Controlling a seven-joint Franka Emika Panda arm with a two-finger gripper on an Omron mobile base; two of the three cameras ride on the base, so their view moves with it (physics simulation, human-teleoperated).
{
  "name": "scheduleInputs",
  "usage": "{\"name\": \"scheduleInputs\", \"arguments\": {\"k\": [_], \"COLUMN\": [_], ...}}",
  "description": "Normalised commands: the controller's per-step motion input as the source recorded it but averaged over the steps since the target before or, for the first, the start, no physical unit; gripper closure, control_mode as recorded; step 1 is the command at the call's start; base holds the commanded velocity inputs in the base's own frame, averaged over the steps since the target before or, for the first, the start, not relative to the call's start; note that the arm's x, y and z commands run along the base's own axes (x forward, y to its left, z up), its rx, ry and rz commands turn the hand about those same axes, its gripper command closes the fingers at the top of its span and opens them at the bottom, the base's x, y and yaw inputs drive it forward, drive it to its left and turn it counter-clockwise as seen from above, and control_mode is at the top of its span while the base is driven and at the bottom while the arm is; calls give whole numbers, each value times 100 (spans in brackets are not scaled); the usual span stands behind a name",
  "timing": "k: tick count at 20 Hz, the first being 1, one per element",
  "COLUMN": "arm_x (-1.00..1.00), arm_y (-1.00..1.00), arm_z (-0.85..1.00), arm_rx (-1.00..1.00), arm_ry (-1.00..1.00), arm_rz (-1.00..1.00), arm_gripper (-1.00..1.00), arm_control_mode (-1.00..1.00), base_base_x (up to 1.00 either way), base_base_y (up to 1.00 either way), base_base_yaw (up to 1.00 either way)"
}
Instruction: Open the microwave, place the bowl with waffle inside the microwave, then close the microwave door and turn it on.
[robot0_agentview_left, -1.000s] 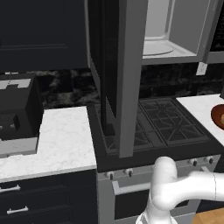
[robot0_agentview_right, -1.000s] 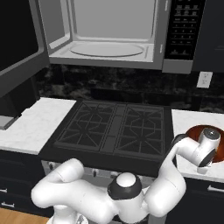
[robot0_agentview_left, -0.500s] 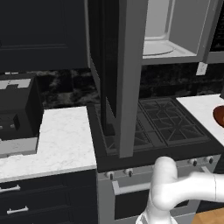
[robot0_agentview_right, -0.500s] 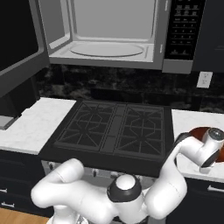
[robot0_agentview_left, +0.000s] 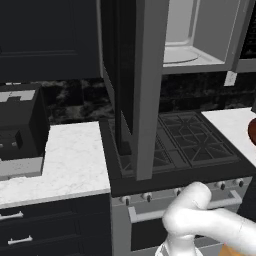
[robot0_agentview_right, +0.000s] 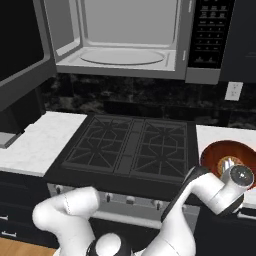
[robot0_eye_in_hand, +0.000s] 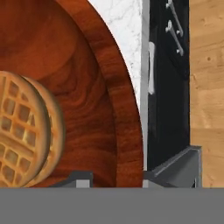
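- My fingers (robot0_eye_in_hand: 113, 178) have narrowed onto the bowl (robot0_eye_in_hand: 87, 87) rim, one inside, one outside.
- Bowl with waffle (robot0_eye_in_hand: 24, 131) sits on the right tabletop (robot0_agentview_right: 220, 137); microwave (robot0_agentview_right: 125, 40) stands open, ready for loading.

hand (robot0_eye_in_hand: 113, 177) pinched narrower on bowl (robot0_eye_in_hand: 87, 96) rim

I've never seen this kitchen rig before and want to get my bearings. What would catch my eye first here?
The microwave above the stove gapes wide, its door swung out over the burners. On the white counter right of the stove sits a reddish-brown bowl with a golden waffle inside. The gripper is down at the bowl's rim, one finger inside and one outside.
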Motion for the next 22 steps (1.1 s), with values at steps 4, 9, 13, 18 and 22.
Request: {"name": "scheduleInputs", "arguments": {"k": [4, 9, 13, 18, 22], "arm_x": [-64, -59, -61, -44, -38], "arm_y": [100, 96, 75, 81, 86], "arm_z": [57, 77, 94, 88, 79], "arm_rx": [-30, -24, -5, 0, 0], "arm_ry": [5, 4, 0, 2, 2], "arm_rz": [29, 24, 14, 13, 14], "arm_gripper": [100, 100, 100, 100, 100], "arm_control_mode": [-100, -100, -100, -100, -100], "base_base_x": [0, 0, 0, 0, 0], "base_base_y": [0, 0, 0, 0, 0], "base_base_yaw": [0, 0, 0, 0, 0]}}
